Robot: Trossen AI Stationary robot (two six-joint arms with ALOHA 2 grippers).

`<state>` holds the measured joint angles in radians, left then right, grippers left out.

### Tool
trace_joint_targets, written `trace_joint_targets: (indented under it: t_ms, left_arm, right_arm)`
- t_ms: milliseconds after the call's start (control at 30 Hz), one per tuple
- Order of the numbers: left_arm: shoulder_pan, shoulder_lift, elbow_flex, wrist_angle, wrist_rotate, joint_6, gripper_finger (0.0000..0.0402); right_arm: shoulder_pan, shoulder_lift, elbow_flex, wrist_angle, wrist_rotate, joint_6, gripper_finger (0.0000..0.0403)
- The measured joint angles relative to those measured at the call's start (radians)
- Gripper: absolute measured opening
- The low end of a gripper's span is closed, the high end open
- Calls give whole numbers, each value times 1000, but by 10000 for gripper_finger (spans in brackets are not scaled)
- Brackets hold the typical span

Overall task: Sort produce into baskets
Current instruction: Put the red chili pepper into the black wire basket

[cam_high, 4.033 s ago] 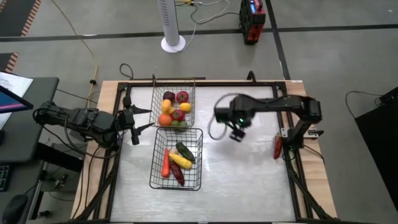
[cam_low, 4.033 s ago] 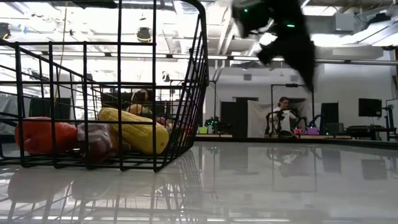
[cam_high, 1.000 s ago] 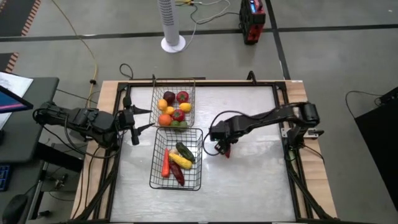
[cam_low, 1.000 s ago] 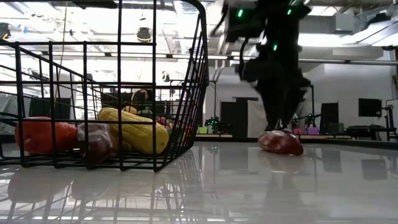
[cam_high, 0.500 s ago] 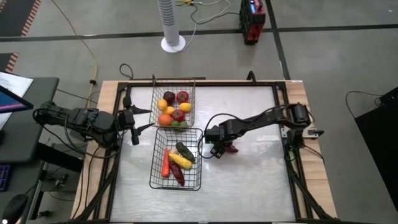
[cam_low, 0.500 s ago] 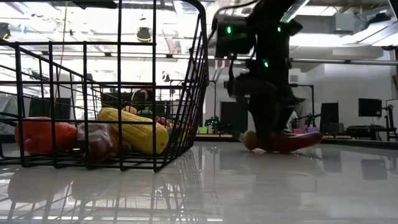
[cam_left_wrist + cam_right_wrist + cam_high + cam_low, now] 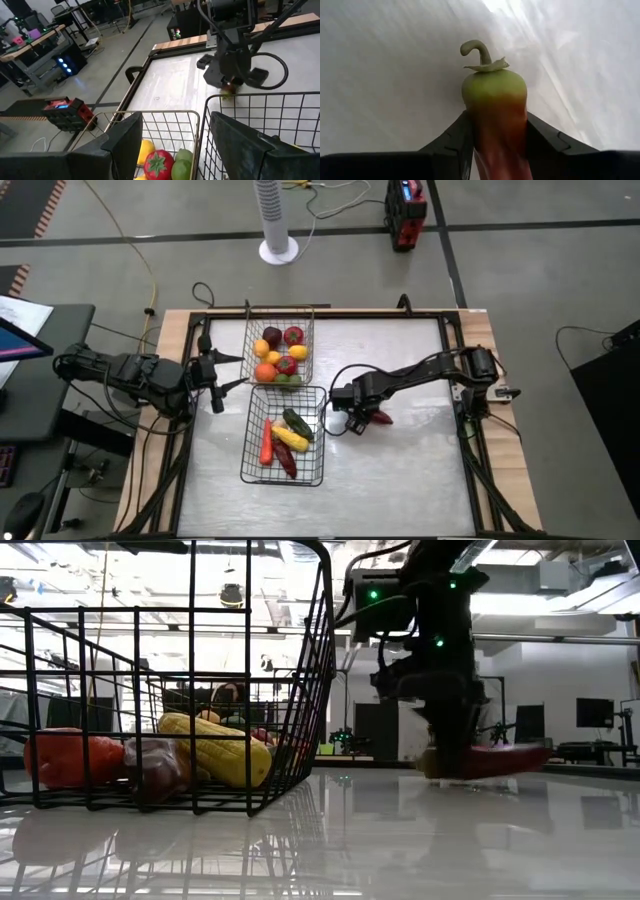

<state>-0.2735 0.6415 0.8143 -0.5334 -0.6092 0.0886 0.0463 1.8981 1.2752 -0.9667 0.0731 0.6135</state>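
My right gripper is shut on a long red pepper with a green stem end, low over the table just right of the near basket. That wire basket holds long pieces: corn, an orange one and a dark red one. The far basket holds round red, orange, yellow and green pieces. My left gripper is open and empty at the table's left edge, beside the far basket. My right gripper pinches the pepper between its two fingers on the flanks just behind the green stem end, which sticks out past the fingertips. The fingers point almost straight down. The pepper lies about level, red tip toward the table's right; whether it touches the table cannot be told.
The two baskets stand end to end left of the table's middle. The white tabletop stretches to the right of and nearer than the pepper. A dark frame runs along the table's edges.
My right gripper has come down beside the near basket and turned about its wrist while holding the pepper. The pepper has swung from pointing at the near edge to lying crosswise, its red tip toward the table's right, and sits a little higher.
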Motion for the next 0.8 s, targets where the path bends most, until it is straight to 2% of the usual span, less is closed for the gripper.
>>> trace_joint_targets:
  t_ms: [100,200,400,533,700,800]
  left_arm:
    - [0,0,0,2,0,1,223]
    - [0,0,0,19,-1,19,223]
    - [0,-1,0,66,-1,45,223]
    - [0,-1,0,92,-1,50,223]
    - [0,-1,0,104,-1,50,223]
    - [0,-1,0,108,-1,49,223]
  right_arm:
    - [-3,-20,50,-114,13,-5,163]
    - [0,-56,129,-197,74,-5,176]
    - [48,-122,325,-196,112,19,184]
    - [102,-111,407,-65,137,-2,181]
    - [154,-75,410,241,137,-100,193]
    - [165,-75,408,339,135,-149,196]
